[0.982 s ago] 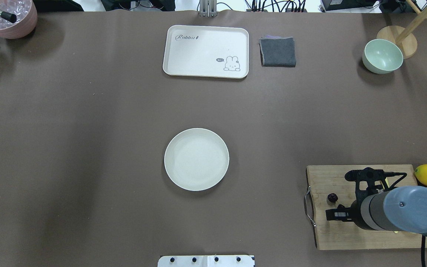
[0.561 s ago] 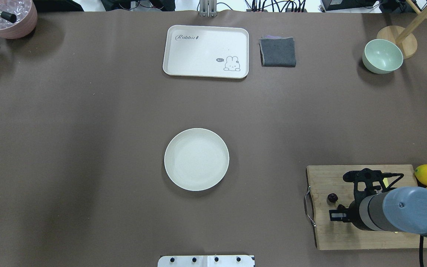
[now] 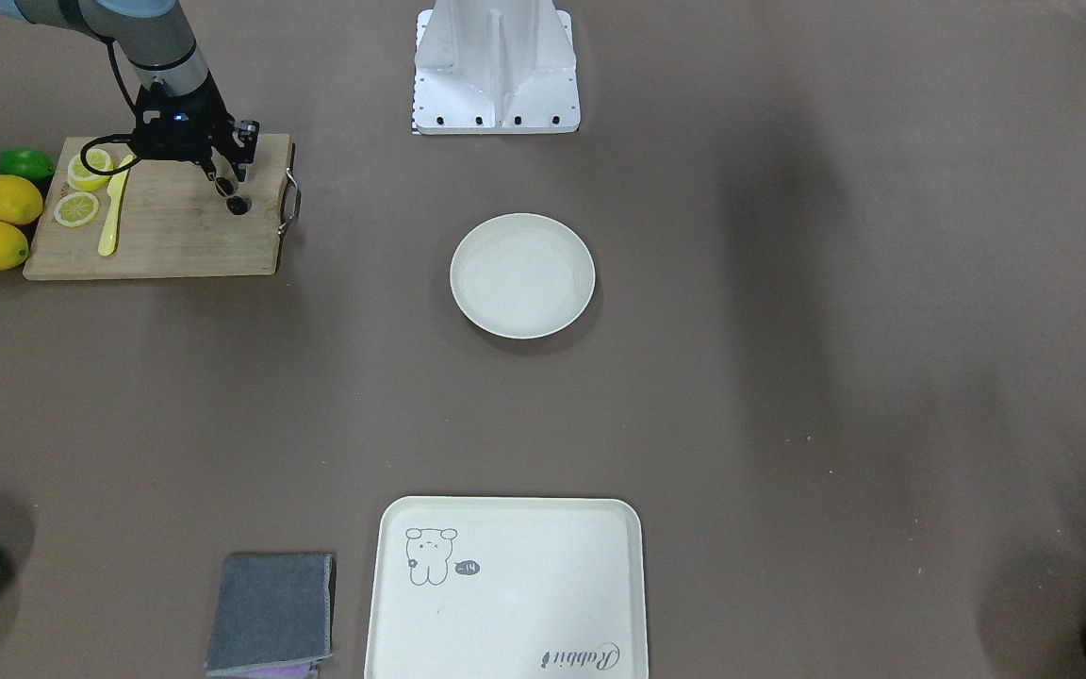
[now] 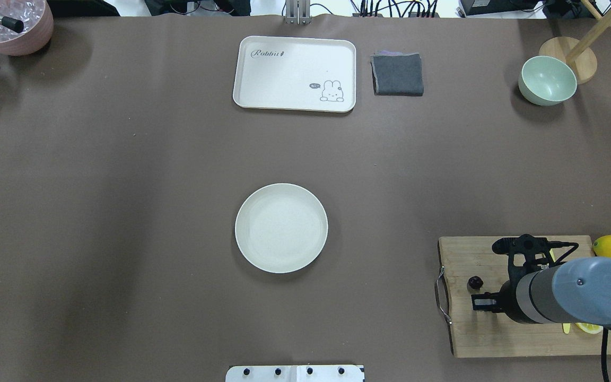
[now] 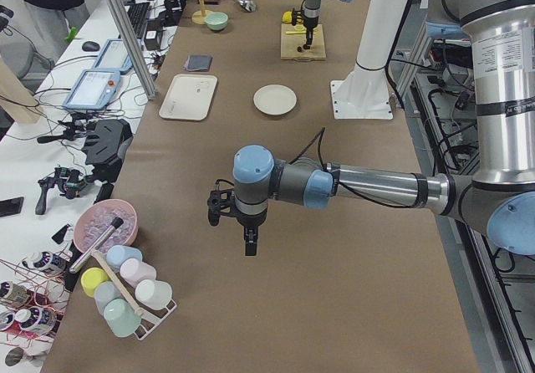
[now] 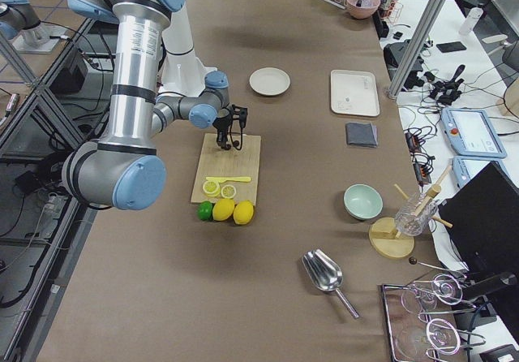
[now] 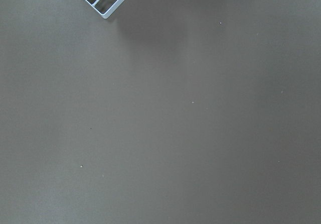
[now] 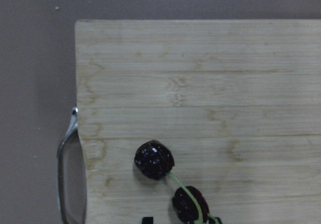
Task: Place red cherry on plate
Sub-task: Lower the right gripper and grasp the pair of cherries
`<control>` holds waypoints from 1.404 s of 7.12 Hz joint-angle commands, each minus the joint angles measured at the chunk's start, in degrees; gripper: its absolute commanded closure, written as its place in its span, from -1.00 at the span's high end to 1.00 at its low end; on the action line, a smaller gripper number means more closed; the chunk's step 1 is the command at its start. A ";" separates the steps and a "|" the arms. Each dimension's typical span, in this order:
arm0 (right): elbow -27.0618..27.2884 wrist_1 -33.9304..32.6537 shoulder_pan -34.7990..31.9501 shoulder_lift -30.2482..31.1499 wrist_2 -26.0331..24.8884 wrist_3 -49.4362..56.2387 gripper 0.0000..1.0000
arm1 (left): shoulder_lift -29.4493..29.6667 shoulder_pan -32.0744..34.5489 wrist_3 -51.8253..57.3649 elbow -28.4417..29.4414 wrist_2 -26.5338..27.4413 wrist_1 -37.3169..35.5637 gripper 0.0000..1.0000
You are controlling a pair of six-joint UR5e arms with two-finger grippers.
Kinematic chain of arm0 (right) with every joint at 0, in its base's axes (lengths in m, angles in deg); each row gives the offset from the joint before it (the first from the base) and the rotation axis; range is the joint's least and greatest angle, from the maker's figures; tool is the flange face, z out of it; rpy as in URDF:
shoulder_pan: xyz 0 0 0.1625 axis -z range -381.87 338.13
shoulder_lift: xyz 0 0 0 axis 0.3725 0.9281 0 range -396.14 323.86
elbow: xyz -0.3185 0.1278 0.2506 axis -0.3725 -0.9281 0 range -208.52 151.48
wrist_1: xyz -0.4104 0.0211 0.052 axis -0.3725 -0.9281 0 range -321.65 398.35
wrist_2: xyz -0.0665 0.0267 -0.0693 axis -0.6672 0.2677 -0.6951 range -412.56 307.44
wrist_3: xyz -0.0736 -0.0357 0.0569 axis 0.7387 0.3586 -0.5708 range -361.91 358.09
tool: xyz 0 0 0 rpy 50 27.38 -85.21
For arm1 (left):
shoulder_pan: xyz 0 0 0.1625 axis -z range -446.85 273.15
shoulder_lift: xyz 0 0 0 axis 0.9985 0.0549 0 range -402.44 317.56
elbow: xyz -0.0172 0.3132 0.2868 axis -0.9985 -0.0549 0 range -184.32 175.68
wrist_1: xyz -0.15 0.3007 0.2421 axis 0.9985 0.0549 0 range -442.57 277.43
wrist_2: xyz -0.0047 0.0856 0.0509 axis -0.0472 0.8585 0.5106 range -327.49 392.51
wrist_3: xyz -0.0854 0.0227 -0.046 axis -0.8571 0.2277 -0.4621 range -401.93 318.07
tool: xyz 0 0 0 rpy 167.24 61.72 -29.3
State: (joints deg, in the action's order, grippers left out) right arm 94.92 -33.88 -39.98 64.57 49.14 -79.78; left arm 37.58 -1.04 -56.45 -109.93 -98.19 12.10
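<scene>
The red cherry (image 8: 154,159), a dark pair joined by green stems, lies on the wooden cutting board (image 4: 470,254) near its handle end; it shows small in the overhead view (image 4: 475,282). My right gripper (image 3: 230,189) hangs just above it, open, its black fingertips (image 8: 147,219) at the bottom edge of the wrist view on either side of the second cherry. The round cream plate (image 4: 281,228) sits bare at the table's middle, well left of the board. My left gripper (image 5: 251,243) hovers over bare table at the far left end; I cannot tell its state.
Lemons (image 3: 10,199), a lime (image 3: 26,164), lemon slices (image 3: 81,189) and a yellow knife (image 3: 109,217) sit on or beside the board. At the far side stand a cream tray (image 4: 295,73), a grey cloth (image 4: 398,74) and a green bowl (image 4: 547,80).
My right arm's wrist has shifted slightly toward the table's far edge and right, covering one lemon in the overhead view. The cherry and the plate have not moved.
</scene>
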 commanded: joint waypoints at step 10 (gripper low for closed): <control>-1.98 -0.81 -7.99 -1.21 3.68 7.29 -1.00 | 0.31 -0.21 -1.03 0.05 0.00 0.07 0.95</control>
State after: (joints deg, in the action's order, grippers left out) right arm 92.71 -34.69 -47.94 63.18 53.20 -72.49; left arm 37.89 -1.25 -57.38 -109.81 -98.19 12.17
